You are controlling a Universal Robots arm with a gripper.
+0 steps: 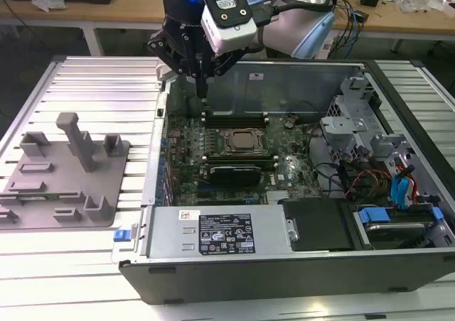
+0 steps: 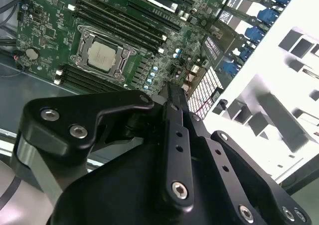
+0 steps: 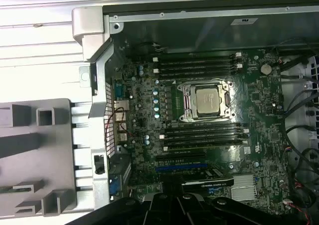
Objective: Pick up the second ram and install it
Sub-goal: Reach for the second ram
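In the exterior view my gripper (image 1: 203, 90) hangs over the far left corner of the motherboard (image 1: 234, 147), just above the far memory slots (image 1: 234, 115). Its fingers meet in a thin point, shut, and I see nothing between them. The second wrist view looks past the black fingers (image 2: 174, 110) at the processor socket (image 2: 102, 53) and the slot rails beside it. A thin dark strip (image 1: 32, 191), possibly the second ram, lies in a low slot of the grey fixture plate (image 1: 78, 193), well to the exterior view's left of the gripper.
The open computer case (image 1: 284, 264) has a power supply (image 1: 220, 236) along its near wall, and drive bays and cables (image 1: 384, 179) on the exterior view's right. Upright posts (image 1: 77, 140) stand on the fixture plate. A ribbed metal table (image 1: 92, 79) lies under everything.
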